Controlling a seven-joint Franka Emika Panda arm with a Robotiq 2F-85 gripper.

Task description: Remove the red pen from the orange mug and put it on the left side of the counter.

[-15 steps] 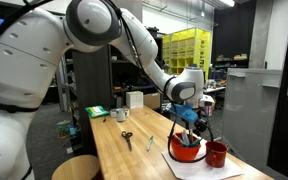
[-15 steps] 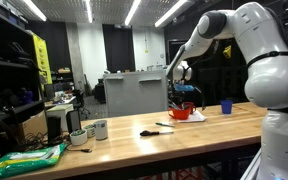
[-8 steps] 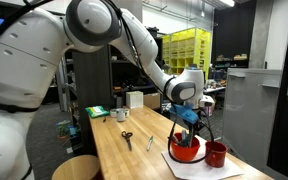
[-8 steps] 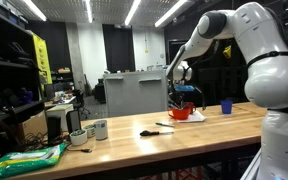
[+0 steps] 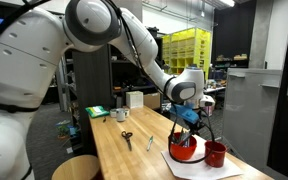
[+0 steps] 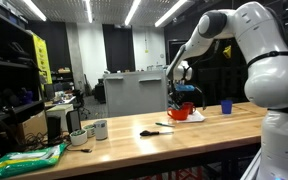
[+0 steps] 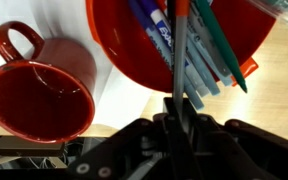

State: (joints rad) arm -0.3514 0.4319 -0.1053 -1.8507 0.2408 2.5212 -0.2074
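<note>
- Red pen [image 7: 180,50]: stands slanted in the orange mug [image 7: 119,50], top centre of the wrist view, its shaft running down the frame into the gripper [image 7: 179,118]. Not yet out of the mug.
- Gripper: fingers look closed on the pen's shaft, low in the wrist view; in an exterior view it hangs just above the mug [image 5: 185,150].
- Crowding the pen: blue markers [image 7: 159,35] to its left, a teal pen [image 7: 219,45] to its right, all leaning together.
- Beside the orange mug: a darker red mug [image 7: 34,100], both on white paper [image 7: 69,20] on the counter [image 7: 274,90].
- Risks, as I judge them: a slanted lift could drag neighbouring pens out or tip the mug; a thin shaft may swivel or slip in the grip; a sideways swing could knock the red mug.
</note>
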